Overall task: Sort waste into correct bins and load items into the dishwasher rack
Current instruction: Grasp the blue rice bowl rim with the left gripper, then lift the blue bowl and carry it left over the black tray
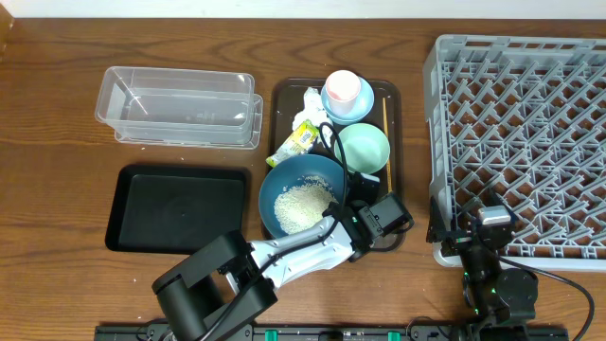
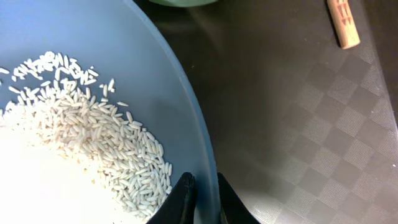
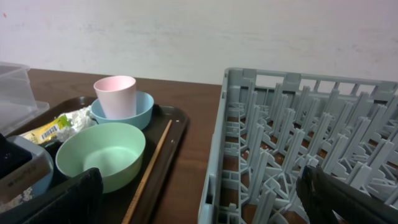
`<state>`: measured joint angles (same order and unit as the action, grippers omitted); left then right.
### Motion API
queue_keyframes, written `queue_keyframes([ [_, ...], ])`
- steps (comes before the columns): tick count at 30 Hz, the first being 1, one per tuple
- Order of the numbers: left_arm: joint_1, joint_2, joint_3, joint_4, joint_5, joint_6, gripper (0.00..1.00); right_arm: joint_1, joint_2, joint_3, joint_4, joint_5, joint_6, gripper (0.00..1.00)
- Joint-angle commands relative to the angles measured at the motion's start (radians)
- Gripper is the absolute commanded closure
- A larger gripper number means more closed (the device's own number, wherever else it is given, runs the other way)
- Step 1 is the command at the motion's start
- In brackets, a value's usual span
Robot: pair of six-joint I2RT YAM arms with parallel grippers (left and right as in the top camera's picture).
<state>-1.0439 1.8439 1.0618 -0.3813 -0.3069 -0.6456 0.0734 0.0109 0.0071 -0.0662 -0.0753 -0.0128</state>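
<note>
Narrow bench strip runs btwn serving tray and rack at 3 o'clock; mint bowl, pink cup crowd blue bowl from 1 o'clock; open bench past black tray, 9 o'clock.

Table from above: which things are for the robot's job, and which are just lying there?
Job: rice, tissue, wrapper, clear tub, black tray, blue bowl, mint bowl, pale-blue bowl, pink cup, chopstick, rack.
Lying about: brown tray.

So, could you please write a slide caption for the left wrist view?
Left end effector pinches the rim of the blue bowl of loose rice on the dark tray.
</note>
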Motion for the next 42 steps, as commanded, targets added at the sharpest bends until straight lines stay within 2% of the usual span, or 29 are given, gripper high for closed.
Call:
queue_keyframes([
  [1, -0.001, 0.0, 0.003, -0.006, -0.002, -0.003, 0.92, 0.01, -0.004, -0.002, -0.004, -0.004, -0.013, 0.01],
  [6, -0.002, 0.0, 0.005, -0.008, -0.002, -0.003, 0.94, 0.01, -0.004, -0.002, -0.004, -0.004, -0.013, 0.01],
  [27, -0.003, -0.035, 0.103, -0.195, -0.069, -0.016, 0.94, 0.01, -0.004, -0.002, -0.004, -0.004, -0.013, 0.01],
  [38, -0.002, -0.177, 0.103, -0.238, -0.073, -0.021, 0.94, 0.01, -0.004, -0.002, -0.004, -0.004, -0.013, 0.01],
  [42, 0.0, -0.25, 0.103, -0.272, -0.121, -0.021, 0.94, 0.01, -0.004, -0.002, -0.004, -0.004, -0.013, 0.01],
])
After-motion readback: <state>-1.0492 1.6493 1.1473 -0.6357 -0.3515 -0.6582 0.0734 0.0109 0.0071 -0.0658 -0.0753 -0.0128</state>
